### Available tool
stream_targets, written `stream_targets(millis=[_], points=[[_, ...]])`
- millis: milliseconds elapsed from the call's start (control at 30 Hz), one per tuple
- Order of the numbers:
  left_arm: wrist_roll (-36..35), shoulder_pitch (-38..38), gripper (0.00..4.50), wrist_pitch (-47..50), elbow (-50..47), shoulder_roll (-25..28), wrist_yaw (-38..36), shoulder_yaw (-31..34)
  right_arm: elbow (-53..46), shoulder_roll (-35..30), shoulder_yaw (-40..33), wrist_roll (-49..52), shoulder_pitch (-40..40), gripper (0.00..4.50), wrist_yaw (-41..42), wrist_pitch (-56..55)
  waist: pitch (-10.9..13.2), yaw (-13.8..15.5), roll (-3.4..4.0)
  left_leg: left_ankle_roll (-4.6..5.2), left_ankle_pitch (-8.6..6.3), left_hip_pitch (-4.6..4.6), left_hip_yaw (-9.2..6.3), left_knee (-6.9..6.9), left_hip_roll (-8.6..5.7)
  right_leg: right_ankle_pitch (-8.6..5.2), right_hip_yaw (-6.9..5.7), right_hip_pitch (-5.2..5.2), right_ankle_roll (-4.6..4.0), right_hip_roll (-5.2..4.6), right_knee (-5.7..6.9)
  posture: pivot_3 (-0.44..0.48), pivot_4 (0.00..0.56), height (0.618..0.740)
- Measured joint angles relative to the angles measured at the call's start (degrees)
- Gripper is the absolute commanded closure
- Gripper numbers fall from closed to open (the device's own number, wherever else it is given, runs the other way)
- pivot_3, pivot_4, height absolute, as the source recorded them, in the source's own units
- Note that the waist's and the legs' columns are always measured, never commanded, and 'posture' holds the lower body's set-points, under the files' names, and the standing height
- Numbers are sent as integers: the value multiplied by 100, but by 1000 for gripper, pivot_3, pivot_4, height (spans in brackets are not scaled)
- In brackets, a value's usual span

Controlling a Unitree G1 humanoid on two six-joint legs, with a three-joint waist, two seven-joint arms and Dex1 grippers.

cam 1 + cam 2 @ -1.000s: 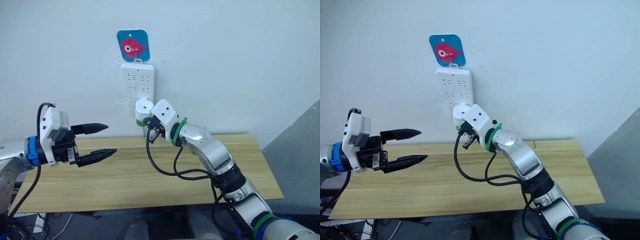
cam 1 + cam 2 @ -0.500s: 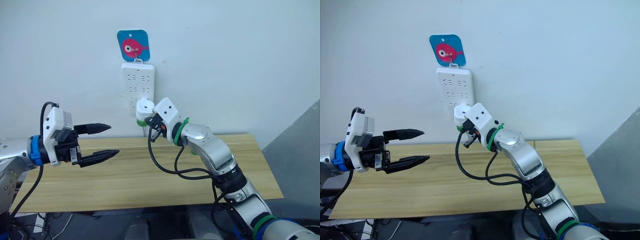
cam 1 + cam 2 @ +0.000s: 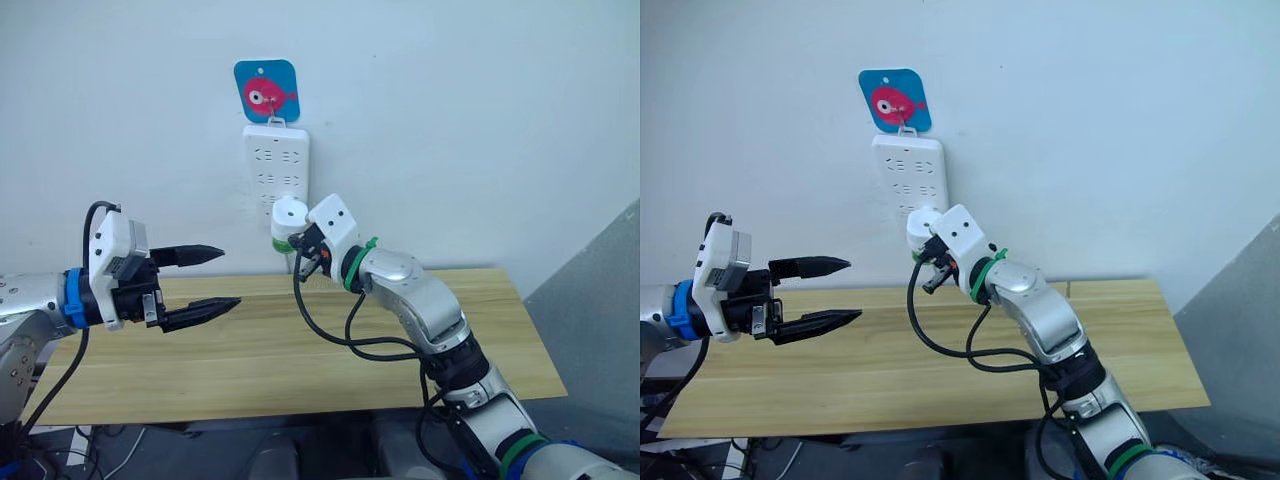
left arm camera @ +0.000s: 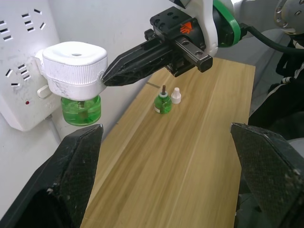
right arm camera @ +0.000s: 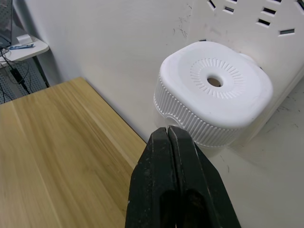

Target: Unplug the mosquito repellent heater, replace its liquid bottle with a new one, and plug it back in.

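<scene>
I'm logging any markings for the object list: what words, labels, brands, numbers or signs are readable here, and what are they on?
No readable text.
Blue hook plate above the power strip: a pink fish picture, no words.
Mosquito repellent heater: blank.
Right gripper: an orange mark on its mount, too small to read.

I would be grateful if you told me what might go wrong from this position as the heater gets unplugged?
1. The right claw is shut, its tips against the ribbed side of the small white rounded plug-in heater. It has no grip, so it may only nudge the heater.
2. The long white power strip hangs from a hook; pulling could swing it.
3. The spare green liquid bottle and small white cap stand close together on the wooden table and could be knocked over.
</scene>
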Motion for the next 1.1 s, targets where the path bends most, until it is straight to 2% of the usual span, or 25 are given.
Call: stream_targets(millis=[200,367,600,767,867,1100], points=[[-1,0,0,0,-3,0,57,-26,25,224,-50,2,1,4479,-274,125,0,4,-1,-3,2,2,-2,0,1,1,-1,1,-2,4,2,21,64,736],[-2,0,0,0,-3,-1,64,-37,-13,159,-64,106,1,4479,-234,202,-3,8,-4,-5,3,3,-2,0,1,1,-1,2,-2,4,2,18,61,736],[62,76,0,131,84,-1,71,-46,-757,-582,-44,429,2,4479,571,226,-4,-16,-3,-5,2,3,-2,-8,6,1,-2,0,-3,6,-1,16,49,736],[421,185,0,-285,421,-4,54,-48,-1114,-1319,58,622,3,4479,1238,166,-19,-16,-3,-5,2,3,0,-6,5,1,0,1,-3,6,-3,21,36,736],[809,398,0,-808,759,0,-81,-58,-1470,-2049,130,684,55,3895,1800,26,-26,-6,-4,-5,2,3,1,-7,3,1,-1,1,-3,3,-5,22,33,736],[1290,727,0,-1656,1349,115,-467,38,-1828,-4113,-366,1073,408,1401,3274,-340,-33,32,-9,-5,2,5,7,-3,0,-3,-1,5,3,-2,-9,29,22,736]])
